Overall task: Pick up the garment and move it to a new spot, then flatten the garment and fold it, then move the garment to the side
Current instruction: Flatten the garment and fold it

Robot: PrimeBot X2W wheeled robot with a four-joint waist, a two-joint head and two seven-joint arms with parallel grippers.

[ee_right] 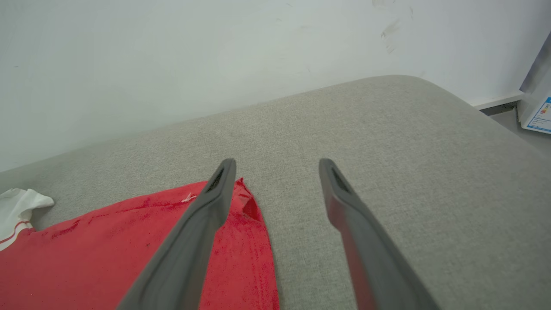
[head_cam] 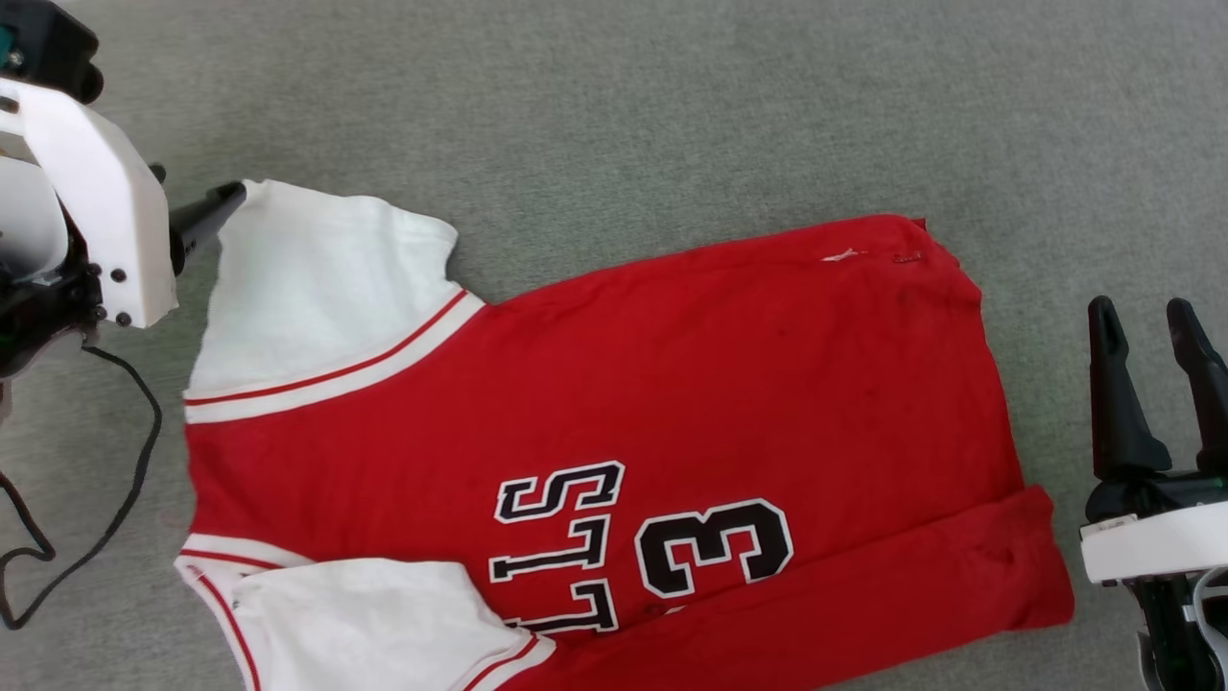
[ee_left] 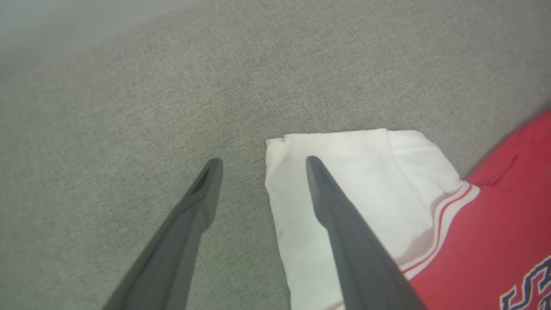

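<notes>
Red jersey (head_cam: 614, 384) apparently mid-fold: left claw (ee_left: 263, 160), straddling the sleeve (ee_left: 366, 172) edge, and right claw (ee_right: 277, 161) gape empty; sleeve pinch likely next.

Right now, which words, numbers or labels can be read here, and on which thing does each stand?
"3": black with white outline, on the red garment.
"LLS": sideways beside it, same garment; its start is covered by the white sleeve.
Lettering at the left wrist view's edge: cut off, unreadable.
Blue-printed label at the right wrist view's edge: too small to read.
</notes>
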